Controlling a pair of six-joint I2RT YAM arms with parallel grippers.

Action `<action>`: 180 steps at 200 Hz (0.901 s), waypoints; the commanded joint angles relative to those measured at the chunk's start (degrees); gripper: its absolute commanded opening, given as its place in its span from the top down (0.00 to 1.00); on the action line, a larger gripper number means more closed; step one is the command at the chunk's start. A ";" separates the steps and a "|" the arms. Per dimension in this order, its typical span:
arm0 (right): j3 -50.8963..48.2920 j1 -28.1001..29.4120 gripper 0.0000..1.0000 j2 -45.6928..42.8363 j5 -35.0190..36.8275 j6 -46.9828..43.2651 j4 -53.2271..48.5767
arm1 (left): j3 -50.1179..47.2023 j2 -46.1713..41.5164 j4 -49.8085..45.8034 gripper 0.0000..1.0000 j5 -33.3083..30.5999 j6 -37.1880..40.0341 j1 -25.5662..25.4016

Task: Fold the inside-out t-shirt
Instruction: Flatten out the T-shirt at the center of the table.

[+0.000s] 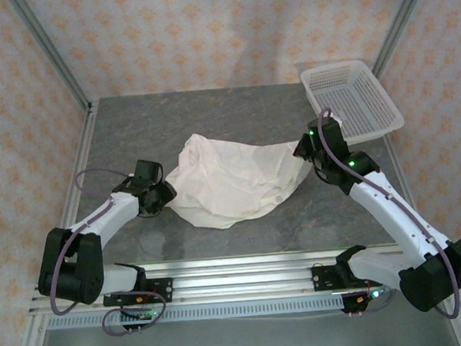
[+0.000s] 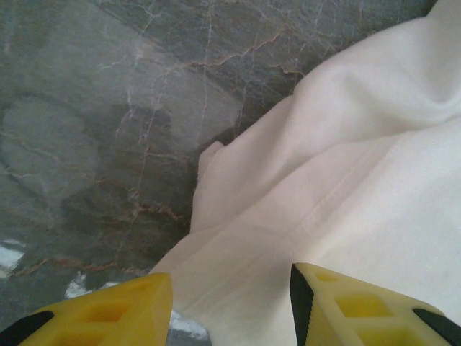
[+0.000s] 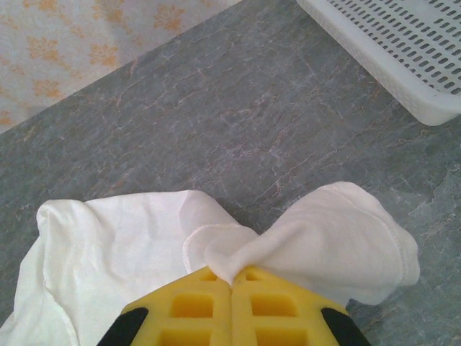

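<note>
The shirt lies crumpled at the centre of the top view, the right gripper pinching a fold with its fingers pressed together and the left gripper spread over the hem, so a one-sided pull may bunch the cloth.

Overhead view and close wrist views share t-shirt.

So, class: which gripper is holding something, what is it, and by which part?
The right gripper is shut on the t-shirt, pinching a bunched fold at the edge nearest the basket. The left gripper stands open, holding nothing.
</note>
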 commanded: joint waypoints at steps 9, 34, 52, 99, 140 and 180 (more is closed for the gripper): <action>-0.57 -0.22 1.00 -1.44 -0.06 1.08 0.90 | -0.29 1.83 4.43 0.54 0.24 -1.27 -0.50; 0.21 -0.22 1.00 -1.00 -0.09 1.14 0.79 | -0.64 2.34 4.40 0.79 0.82 -1.40 -0.55; 0.42 -0.17 1.00 -0.65 -0.17 1.32 0.90 | -0.44 0.90 3.12 0.95 0.17 -1.23 -0.59; 0.59 -0.22 1.00 -1.02 -0.28 1.44 1.08 | 2.98 -6.07 -3.61 1.00 -2.92 1.03 -0.54; 0.00 -0.21 1.00 -1.98 -0.21 1.51 1.38 | 4.44 -8.95 -9.50 0.64 -6.64 0.53 -0.46; -0.82 -0.20 1.00 -1.96 -1.01 1.84 1.63 | -1.36 -6.37 -1.80 0.56 -0.38 -3.34 0.51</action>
